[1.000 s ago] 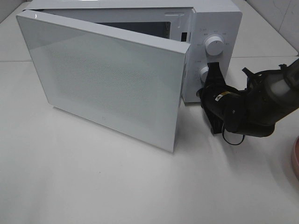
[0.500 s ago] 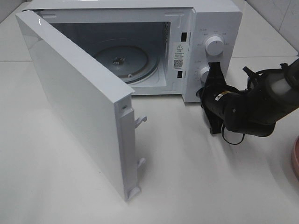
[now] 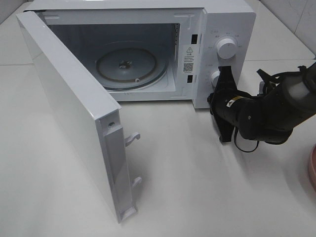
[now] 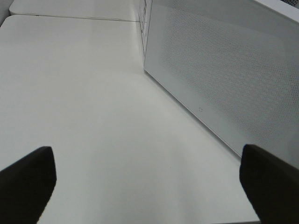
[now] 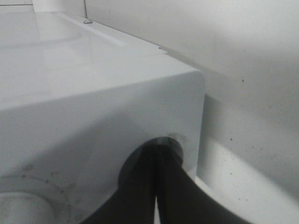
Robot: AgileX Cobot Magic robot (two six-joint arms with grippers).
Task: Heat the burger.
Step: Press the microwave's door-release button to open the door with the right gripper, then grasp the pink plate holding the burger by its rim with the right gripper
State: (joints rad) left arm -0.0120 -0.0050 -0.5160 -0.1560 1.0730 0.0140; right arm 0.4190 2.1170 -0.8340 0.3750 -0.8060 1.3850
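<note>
The burger is out of view in every frame. The white microwave (image 3: 224, 19) stands at the back of the table with its door (image 3: 74, 113) swung far open to the left. Inside, the glass turntable (image 3: 131, 66) is bare. My right gripper (image 3: 223, 75) is shut, and its fingertips rest against the round button below the lower knob (image 3: 214, 76) of the control panel. The right wrist view shows the same shut gripper (image 5: 159, 150) with its tips at a round recess in the microwave's front. In the left wrist view my left gripper (image 4: 148, 186) is open and holds nothing, beside the door's outer face (image 4: 224, 70).
The rim of a pink plate (image 3: 312, 170) shows at the right edge of the table. The upper knob (image 3: 226, 48) sits above my right gripper. Door latch hooks (image 3: 132, 139) stick out from the door's free edge towards the table's middle.
The microwave door has swung from nearly covering the opening to wide open on the left, uncovering the turntable. The right arm has hardly shifted.
</note>
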